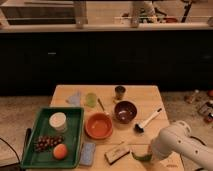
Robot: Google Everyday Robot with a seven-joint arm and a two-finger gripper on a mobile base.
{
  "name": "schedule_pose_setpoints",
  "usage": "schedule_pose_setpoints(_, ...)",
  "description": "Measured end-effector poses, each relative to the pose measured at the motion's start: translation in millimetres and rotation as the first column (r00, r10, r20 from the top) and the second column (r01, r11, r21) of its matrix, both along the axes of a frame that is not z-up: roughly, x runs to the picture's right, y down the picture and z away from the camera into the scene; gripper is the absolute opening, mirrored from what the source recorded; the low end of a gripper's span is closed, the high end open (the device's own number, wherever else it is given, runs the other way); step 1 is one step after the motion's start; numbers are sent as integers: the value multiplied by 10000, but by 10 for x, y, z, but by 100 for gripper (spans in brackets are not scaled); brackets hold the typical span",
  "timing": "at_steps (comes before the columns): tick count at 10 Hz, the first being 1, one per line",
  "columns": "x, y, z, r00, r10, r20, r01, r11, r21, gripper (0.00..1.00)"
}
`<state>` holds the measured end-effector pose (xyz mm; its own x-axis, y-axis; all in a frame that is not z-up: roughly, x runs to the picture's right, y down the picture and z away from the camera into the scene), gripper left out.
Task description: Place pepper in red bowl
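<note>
Dim, warm-toned indoor scene. Light falls from above onto the wooden table (150, 97), while the cabinet wall (100, 60) behind is nearly black. A paler strip glows along the top. The white robot arm (175, 142), lower right, is brightest; its gripper (148, 156) sits shadowed beside the pepper (140, 157).

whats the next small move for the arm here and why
Probably a short lift straight up, once it has hold. The gripper is down at the pepper, which lies on the table near its front edge. The red bowl sits further left in the camera view, with a small block lying roughly between, so height comes first.
</note>
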<state>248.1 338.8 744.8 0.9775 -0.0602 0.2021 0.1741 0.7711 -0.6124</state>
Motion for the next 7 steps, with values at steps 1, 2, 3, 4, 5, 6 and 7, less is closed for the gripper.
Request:
schedule_pose_setpoints(1,6,17,-3,10000,32,33,-32,10000,-27,3)
schedule_pose_setpoints(2,13,24,-5,10000,15,68,-15,10000,-19,0)
schedule_pose_setpoints(3,22,26,-9,10000,6,95,-7,10000,17,0)
schedule_pose_setpoints(4,58,13,-30,10000,-58,69,58,9999,103,0)
schedule_pose_setpoints(5,79,-8,-76,10000,-21,55,20,9999,169,0)
schedule_pose_setpoints(6,92,-33,-109,10000,-26,36,25,9997,232,0)
schedule_pose_setpoints(7,101,-75,-149,10000,-57,19,57,9995,305,0)
